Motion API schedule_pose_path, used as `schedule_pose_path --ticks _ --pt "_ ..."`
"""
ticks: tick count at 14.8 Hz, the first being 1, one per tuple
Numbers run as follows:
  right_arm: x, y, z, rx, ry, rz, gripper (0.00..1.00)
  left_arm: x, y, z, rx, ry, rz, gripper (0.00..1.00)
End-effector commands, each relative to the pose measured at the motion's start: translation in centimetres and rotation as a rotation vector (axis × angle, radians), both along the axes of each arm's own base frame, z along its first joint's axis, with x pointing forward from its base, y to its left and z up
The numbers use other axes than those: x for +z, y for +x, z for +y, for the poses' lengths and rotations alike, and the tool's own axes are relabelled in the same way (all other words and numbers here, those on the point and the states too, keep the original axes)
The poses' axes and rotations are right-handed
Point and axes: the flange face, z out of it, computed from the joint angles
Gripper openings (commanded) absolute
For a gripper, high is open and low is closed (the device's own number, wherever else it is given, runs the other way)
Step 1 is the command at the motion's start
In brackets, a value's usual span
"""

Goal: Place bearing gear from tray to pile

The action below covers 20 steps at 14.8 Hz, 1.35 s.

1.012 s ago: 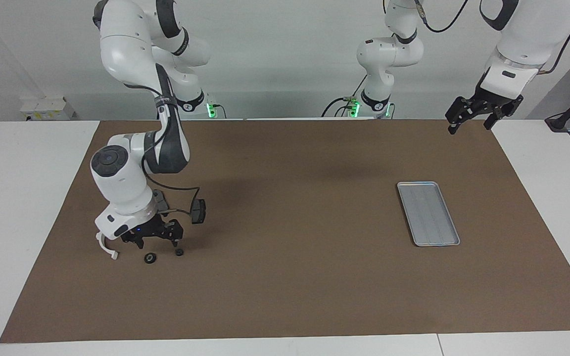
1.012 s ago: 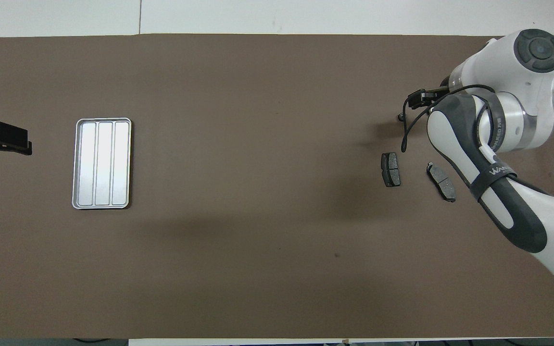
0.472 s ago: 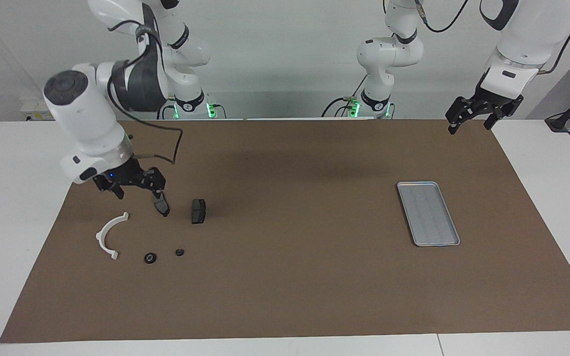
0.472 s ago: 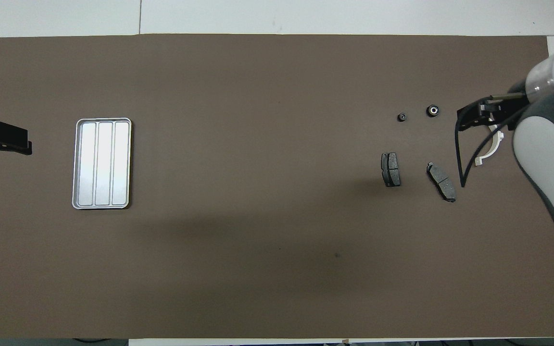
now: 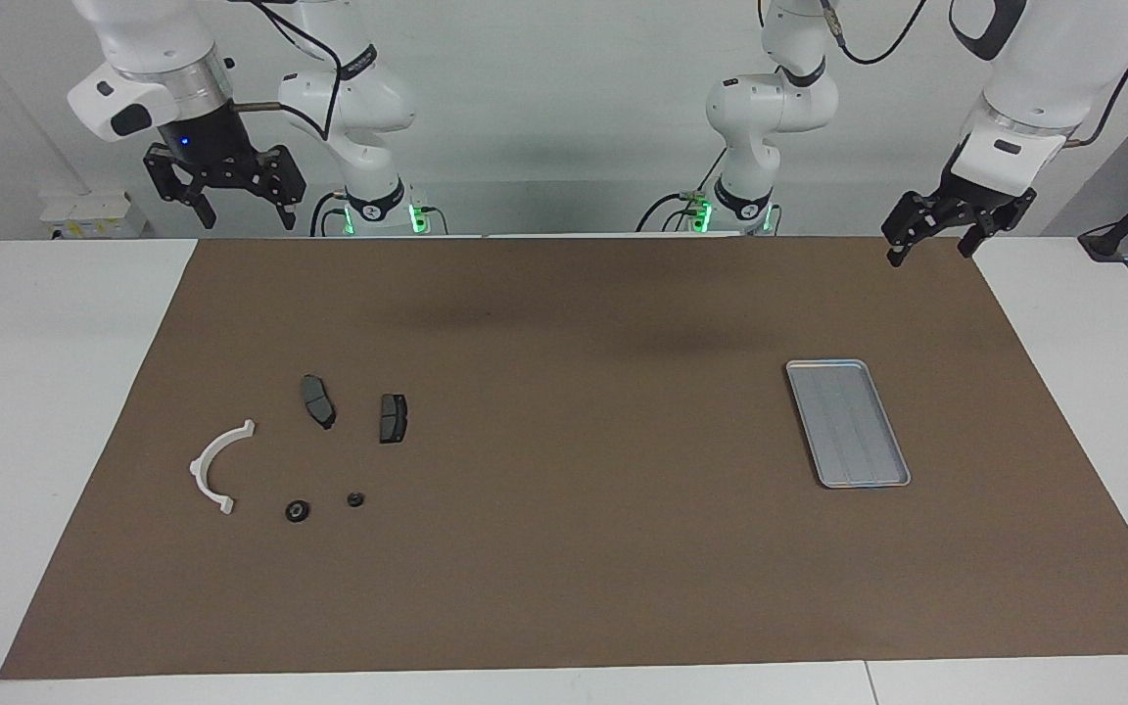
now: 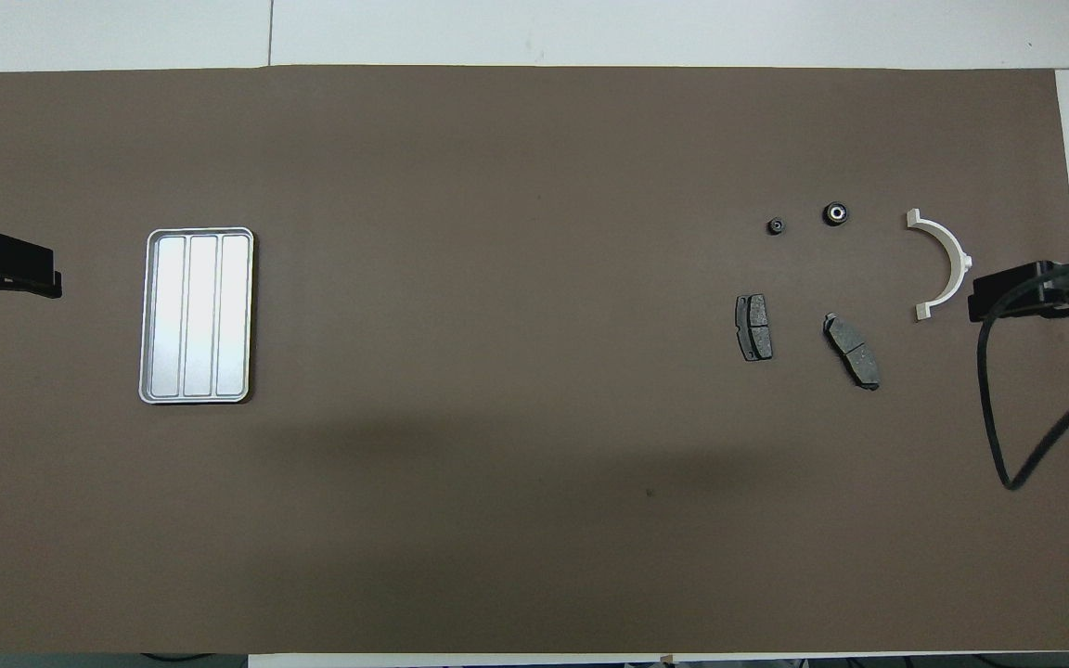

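We see the tray (image 5: 848, 422) lying bare on the brown mat (image 5: 574, 548) toward the left arm's end of the worktop (image 5: 55, 411), its ridges showing and nothing in it. The pile sits toward the right arm's end: a white bracket (image 5: 217, 467), two brake pads (image 5: 317, 400) (image 5: 392, 418) side by side but apart, and two small dark round parts. One of these, the larger gear (image 5: 298, 511), lies just beside the bracket's end; the smaller one (image 5: 355, 499) lies near it, both farther from the robots than the pads. We cannot tell which of the two is the bearing gear, but both rest on the mat among the pile, well apart from the tray.

The right gripper (image 5: 225, 186) hangs high over the edge of the worktop at its arm's end, jaws spread wide and holding nothing. The left gripper (image 5: 936, 233) hangs over the mat's edge near its own base, jaws parted and likewise holding nothing.
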Motion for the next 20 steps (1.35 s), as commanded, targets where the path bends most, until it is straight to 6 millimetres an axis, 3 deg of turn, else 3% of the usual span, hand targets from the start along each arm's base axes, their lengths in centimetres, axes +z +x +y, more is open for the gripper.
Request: schedule_pose_path --ticks 1,20 --pt "0.44 -1.67 0.00 -0.021 0.014 0.016 1.00 0.02 -0.86 -0.73 -0.025 -0.012 -0.015 1.00" --pt "0.31 -1.62 0.65 -0.010 0.014 0.024 1.00 -0.85 -1.45 -0.79 -0.027 -0.010 0.004 1.00"
